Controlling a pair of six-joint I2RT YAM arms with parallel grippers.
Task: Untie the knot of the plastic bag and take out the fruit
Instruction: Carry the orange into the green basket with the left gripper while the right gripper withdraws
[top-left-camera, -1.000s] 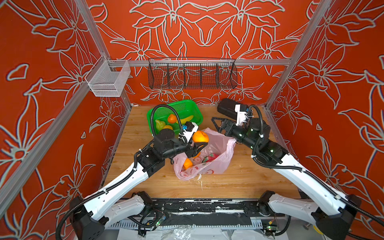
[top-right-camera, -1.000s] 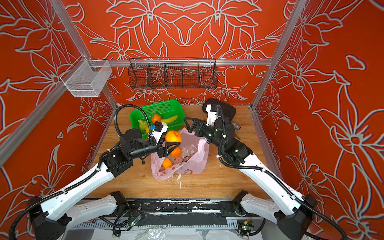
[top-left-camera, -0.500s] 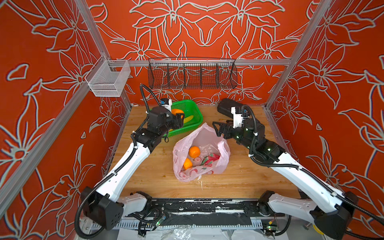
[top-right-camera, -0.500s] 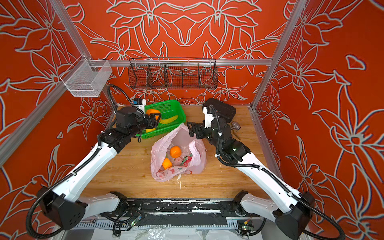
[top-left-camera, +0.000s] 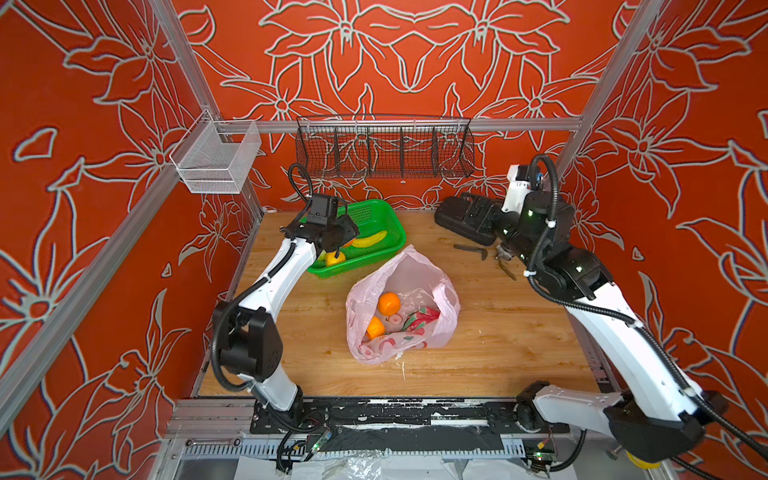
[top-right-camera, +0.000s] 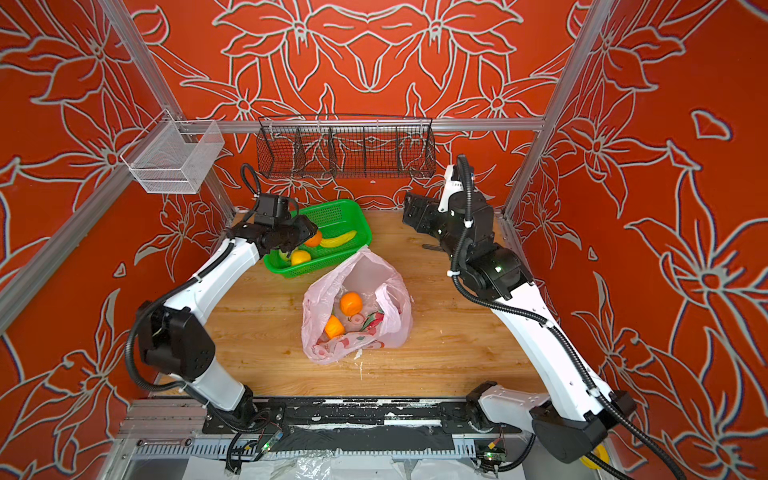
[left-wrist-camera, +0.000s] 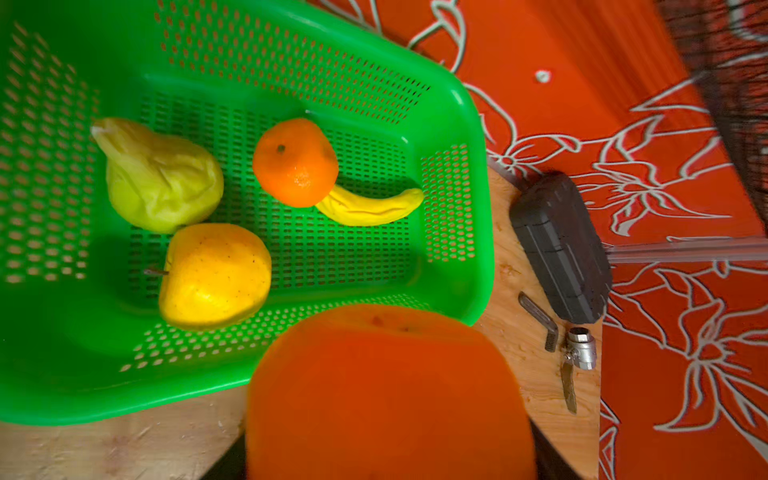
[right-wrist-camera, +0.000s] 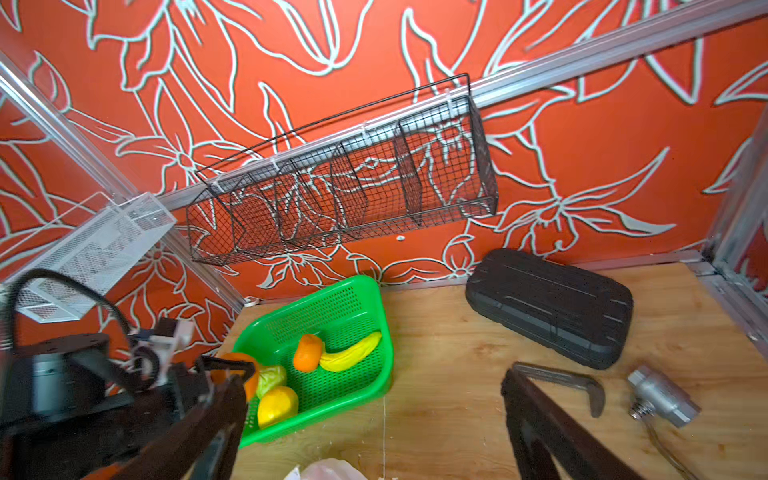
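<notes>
Knot undone: bag (top-left-camera: 415, 270) gapes mid-bench (top-left-camera: 498, 340). Fruit partly moved: small orange (left-wrist-camera: 295, 162), yellow fruit (left-wrist-camera: 216, 274), green fruit (left-wrist-camera: 158, 178) lie in basket (top-left-camera: 388, 216) with banana (left-wrist-camera: 370, 208). Left pincer (top-right-camera: 309, 239) clamped on held orange (left-wrist-camera: 386, 395) above basket's edge, not yet dropped. Right pincer (right-wrist-camera: 374, 399) spread wide, empty, near black case (top-left-camera: 465, 220). Left in bag: two oranges (top-left-camera: 388, 303), probably dragon fruit (top-left-camera: 419, 320), half under plastic.
</notes>
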